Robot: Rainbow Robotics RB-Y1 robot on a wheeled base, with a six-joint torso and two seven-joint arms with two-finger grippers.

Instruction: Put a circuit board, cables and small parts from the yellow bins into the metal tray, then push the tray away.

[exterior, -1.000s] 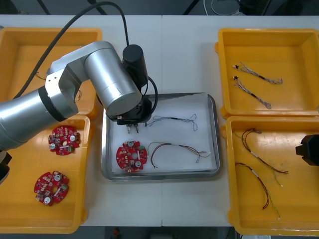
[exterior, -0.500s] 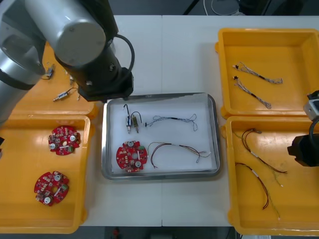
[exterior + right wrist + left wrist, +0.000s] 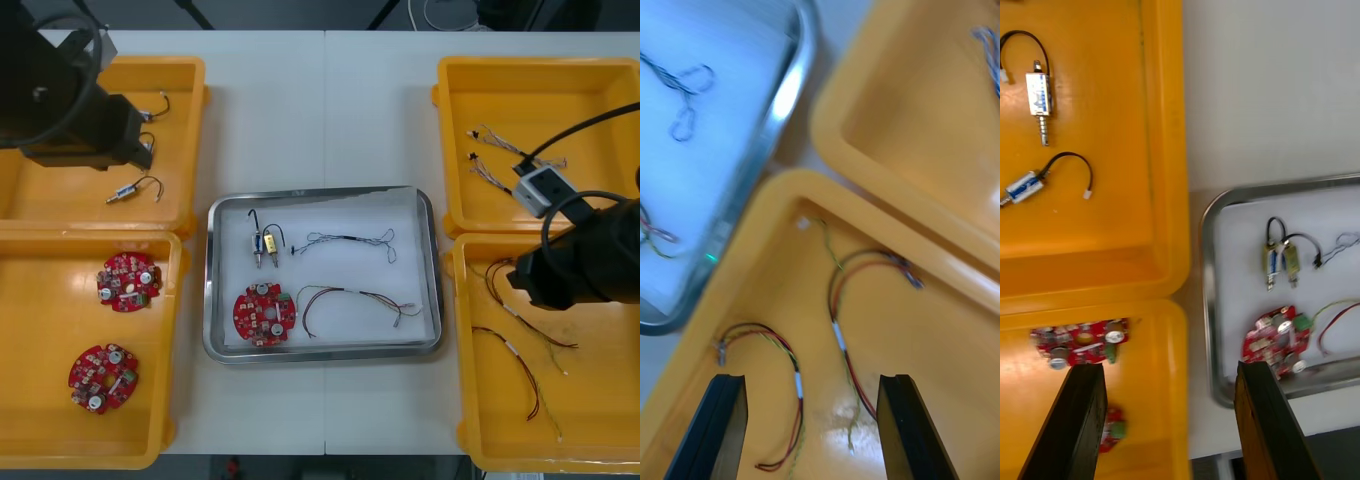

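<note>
The metal tray sits mid-table and holds a round red circuit board, two small metal parts, a blue and white cable and a red and yellow cable. My left arm hangs over the far left yellow bin. Its gripper is open and holds nothing, above the bin edge beside the tray. My right arm is over the near right bin. That gripper is open above red and yellow cables.
Loose small metal parts lie in the far left bin. Two more circuit boards lie in the near left bin. The far right bin holds blue and white cables. The bin walls stand close on both sides of the tray.
My left gripper let go of the small metal parts in the tray and drew back over the far left bin. My right arm came in over the near right bin.
</note>
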